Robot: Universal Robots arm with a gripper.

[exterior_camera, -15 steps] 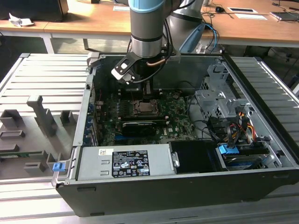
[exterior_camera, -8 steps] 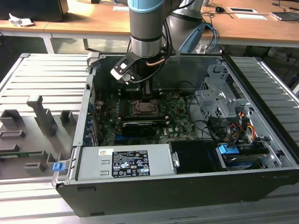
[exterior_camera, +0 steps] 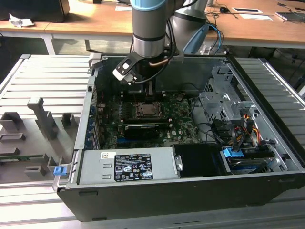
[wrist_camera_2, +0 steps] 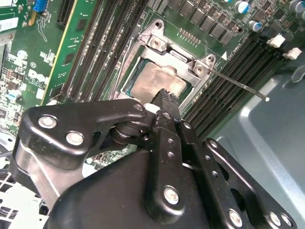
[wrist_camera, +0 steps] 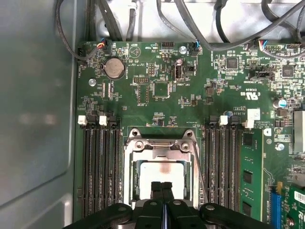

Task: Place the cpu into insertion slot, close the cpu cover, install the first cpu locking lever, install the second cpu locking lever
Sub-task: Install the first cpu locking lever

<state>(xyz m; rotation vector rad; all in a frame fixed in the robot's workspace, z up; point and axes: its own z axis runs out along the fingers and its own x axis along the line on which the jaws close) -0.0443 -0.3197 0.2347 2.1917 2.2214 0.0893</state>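
The pincer (wrist_camera: 162, 185) has its two fingers pressed together with nothing between them. Their joined tip hangs right over the cpu (wrist_camera: 164, 172); whether it touches the metal I cannot tell. The cpu lies flat, silvery face up, in the insertion slot (wrist_camera: 135, 177), which sits mid-board toward the far side of the open computer case (exterior_camera: 190, 202). The cpu cover (wrist_camera: 162, 144) is folded down around it, its window framing the chip. So the seating looks done, and the cover looks closed or very nearly so. One thin locking lever (wrist_camera_2: 238, 86) is not latched: in the second wrist view it juts from a corner of the cover out over the memory slots (wrist_camera_2: 245, 55).

I judge the step in hand to be the cover and its levers, worked with the closed tip as a pusher. To do it well, the tip should bear on the cover's frame or the lever, not on the chip's bare face. The push should be straight and light so the chip stays square in its seat. The fingers should also keep clear of the white slot latches (wrist_camera: 82, 120) on either side.
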